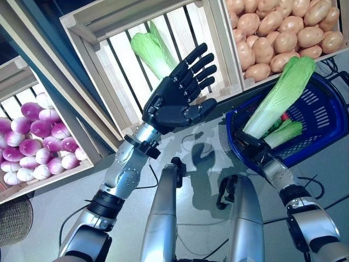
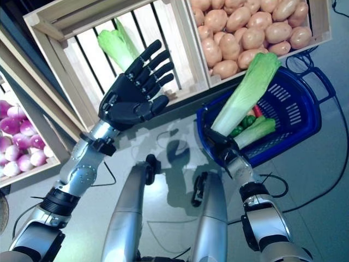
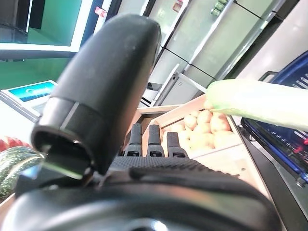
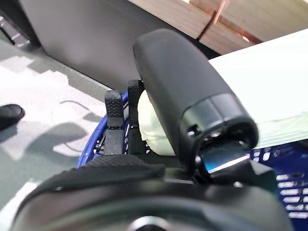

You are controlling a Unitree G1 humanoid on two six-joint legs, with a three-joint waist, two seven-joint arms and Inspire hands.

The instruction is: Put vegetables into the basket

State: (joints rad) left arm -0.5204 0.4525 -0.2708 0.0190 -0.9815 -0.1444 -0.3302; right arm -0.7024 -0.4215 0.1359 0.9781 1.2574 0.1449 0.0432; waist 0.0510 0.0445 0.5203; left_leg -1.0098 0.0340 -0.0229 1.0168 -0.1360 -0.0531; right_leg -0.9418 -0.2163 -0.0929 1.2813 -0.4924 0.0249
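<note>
My right hand [image 1: 252, 145] is shut on the white base of a long pale green cabbage [image 1: 281, 91], held upright and tilted over the blue basket [image 1: 323, 117]. In the right wrist view the fingers [image 4: 113, 115] and thumb curl round that base [image 4: 153, 126] above the basket's rim [image 4: 95, 144]. A smaller green leafy vegetable [image 1: 284, 132] and something red [image 1: 284, 116] lie in the basket. My left hand [image 1: 177, 97] is open and empty, fingers straight, raised in front of a wooden crate [image 1: 112, 65], beside a green cabbage [image 1: 150, 48].
The stand's slanted wooden crates [image 2: 262, 71] run along the back, right behind the basket. A woven wicker object [image 1: 13, 219] sits at the lower left. Grey floor [image 2: 322, 180] lies to the right of the basket.
</note>
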